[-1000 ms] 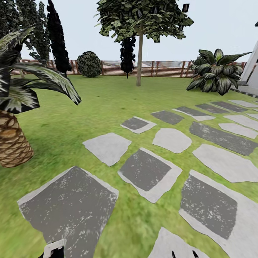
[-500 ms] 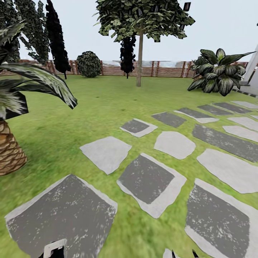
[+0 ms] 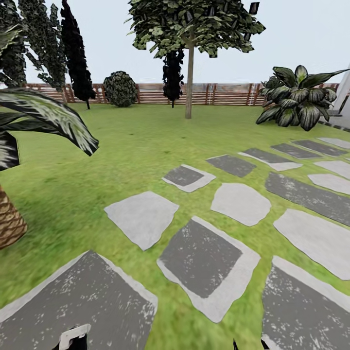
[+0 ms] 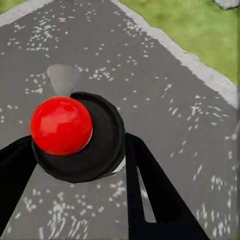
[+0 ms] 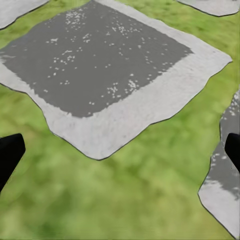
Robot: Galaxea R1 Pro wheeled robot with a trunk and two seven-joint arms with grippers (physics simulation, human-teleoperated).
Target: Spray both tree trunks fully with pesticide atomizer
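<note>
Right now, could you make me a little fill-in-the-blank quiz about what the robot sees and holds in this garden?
1. The left hand is shut on a black sprayer topped by a ___ knob.
2. The right hand's fingers stand ___, with nothing between them.
3. Below the right hand lie grass and grey stepping ___.
4. Far across the lawn runs a brown wooden ___.

Missing: red; open; stones; fence

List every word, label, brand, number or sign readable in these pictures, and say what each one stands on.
None: no readable text in any view.
The pesticide atomizer, held between the left gripper's fingers, shows a red top and a black body, no label visible.
The stepping stones, the fence and the tree trunk carry no writing.
</note>
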